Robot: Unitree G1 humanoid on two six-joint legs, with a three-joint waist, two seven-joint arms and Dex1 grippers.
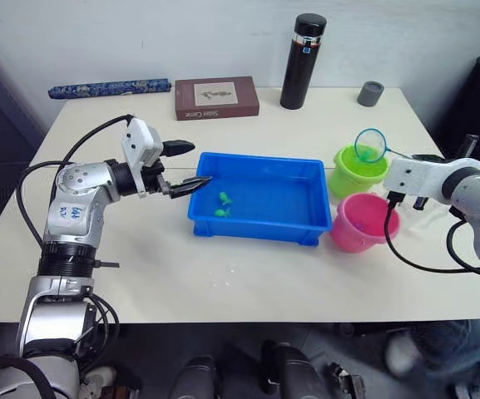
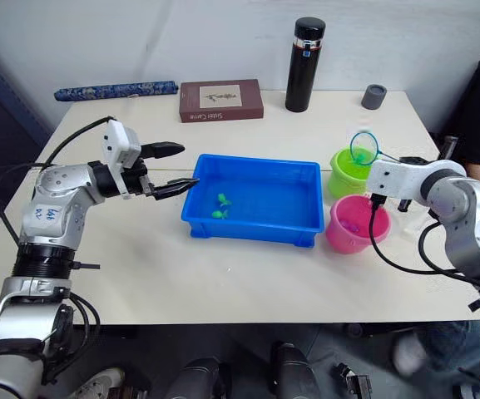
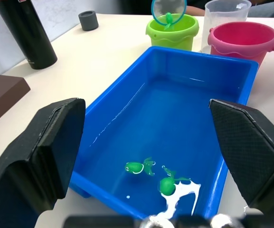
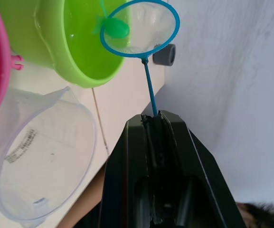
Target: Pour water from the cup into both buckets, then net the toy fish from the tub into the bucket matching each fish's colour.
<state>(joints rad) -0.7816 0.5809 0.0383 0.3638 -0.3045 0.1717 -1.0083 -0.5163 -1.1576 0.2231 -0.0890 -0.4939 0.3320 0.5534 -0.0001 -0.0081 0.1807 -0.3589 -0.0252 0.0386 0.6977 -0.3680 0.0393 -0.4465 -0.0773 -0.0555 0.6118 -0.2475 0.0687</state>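
Two green fish (image 3: 137, 167) are still lying in the tub (image 1: 260, 229), so your netting is carrying on. Your right claw (image 4: 152, 124) is gripping the net (image 4: 140, 29) over the green bucket (image 1: 358, 172), a green fish sitting in it. Your left claw (image 1: 188, 167) is hanging open, and water is glinting in that bucket.

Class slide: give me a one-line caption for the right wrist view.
Right gripper shut on the net, holding a green fish over the green bucket, clear cup alongside.

Left end effector (image 1: 184, 166) gapes open; right end effector (image 4: 153, 124) is clamped together.

Flask (image 1: 304, 61); book (image 1: 216, 97); grey cup (image 1: 371, 93)
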